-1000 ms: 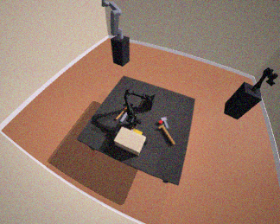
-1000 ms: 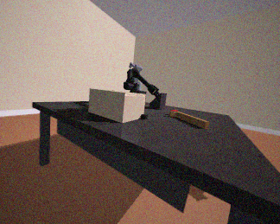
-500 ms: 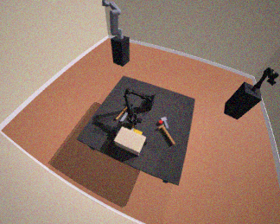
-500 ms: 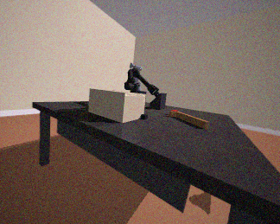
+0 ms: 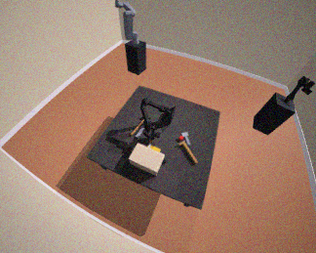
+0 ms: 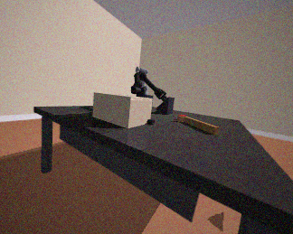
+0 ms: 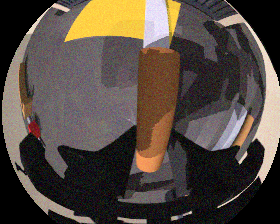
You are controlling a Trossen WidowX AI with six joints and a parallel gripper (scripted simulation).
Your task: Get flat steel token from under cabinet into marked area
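My gripper is shut on a tool with a brown wooden handle and a pale flat blade. The blade points towards the beige cabinet, over the yellow marked area in front of it. I cannot see the steel token in any view. The gripper hangs just outside the cabinet's front edge in the top and exterior views.
A hammer-like tool with a wooden handle and a red part lies right of the cabinet. Another wooden-handled tool lies left of the arm. A small dark thing sits by the cabinet's corner. The dark table ends close behind the cabinet.
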